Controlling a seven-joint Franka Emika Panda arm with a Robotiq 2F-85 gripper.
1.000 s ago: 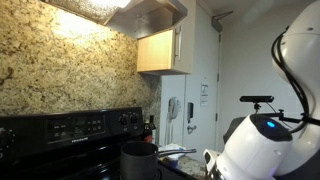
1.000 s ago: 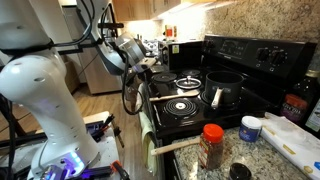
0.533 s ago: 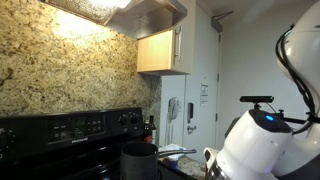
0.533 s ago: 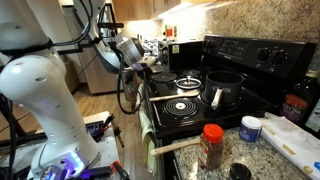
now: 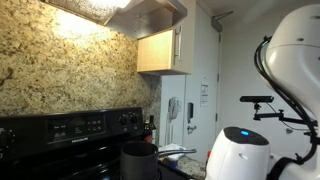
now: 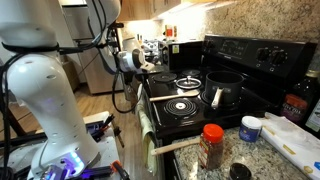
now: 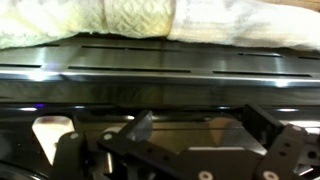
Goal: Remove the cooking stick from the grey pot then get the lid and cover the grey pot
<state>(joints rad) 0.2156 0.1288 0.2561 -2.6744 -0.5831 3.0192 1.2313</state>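
Gripper [image 6: 138,63] hangs off the front corner of the stove [image 6: 165,112], out over the oven face. In the wrist view its fingers [image 7: 66,152] are spread wide with nothing between them. That camera faces the oven front, with a towel [image 7: 120,20] draped along the top. Pot [image 6: 225,88] stands on a rear burner near the control panel. It is well apart from the gripper, across the cooktop and further back. Stick is not resolvable in any view, so its long axis and lean cannot be read. Lid lies on the cooktop beside the pot. Judgement: stick removal not yet begun. The next move turns on carrying the gripper across the stove to above the pot's mouth, then descending onto whatever end of the stick stands proud of the rim.
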